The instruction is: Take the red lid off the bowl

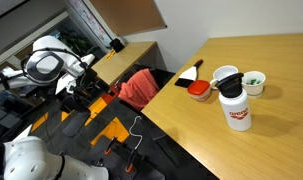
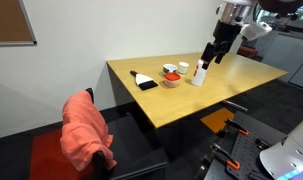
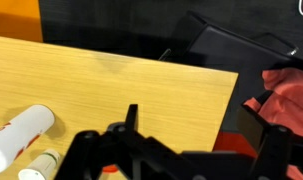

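The red lid (image 1: 199, 89) sits on the small pale bowl (image 1: 199, 97) on the wooden table, next to the white bottle with a black cap (image 1: 234, 108). Both exterior views show the lid (image 2: 171, 76). In the wrist view only a red sliver of it (image 3: 111, 170) shows at the bottom edge, under the gripper body. My gripper (image 2: 218, 52) hangs in the air to one side of the bottle (image 2: 201, 72), apart from the lid. Its dark fingers (image 3: 196, 128) stand wide apart with nothing between them.
A taller white cup (image 1: 226, 76), a small white bowl with green contents (image 1: 253, 82) and a black flat object (image 1: 188, 77) stand round the lid. A chair with a red cloth (image 2: 86, 130) stands at the table's edge. The robot arm (image 1: 46, 62) is beside the table.
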You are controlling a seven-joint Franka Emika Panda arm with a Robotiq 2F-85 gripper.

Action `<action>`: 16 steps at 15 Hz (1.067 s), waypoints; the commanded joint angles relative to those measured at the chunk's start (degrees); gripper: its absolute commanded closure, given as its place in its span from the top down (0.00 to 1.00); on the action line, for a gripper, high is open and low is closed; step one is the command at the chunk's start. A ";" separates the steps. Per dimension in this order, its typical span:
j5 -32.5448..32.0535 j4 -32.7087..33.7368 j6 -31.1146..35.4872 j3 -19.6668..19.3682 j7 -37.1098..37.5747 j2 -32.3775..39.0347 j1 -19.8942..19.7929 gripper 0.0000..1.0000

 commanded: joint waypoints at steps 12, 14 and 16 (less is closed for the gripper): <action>1.92 3.64 24.49 -5.02 3.33 20.87 -5.48 1.00; 4.10 5.27 24.74 -5.82 3.57 22.40 -5.46 1.00; 5.55 8.08 26.18 -7.64 6.72 25.75 -7.45 1.00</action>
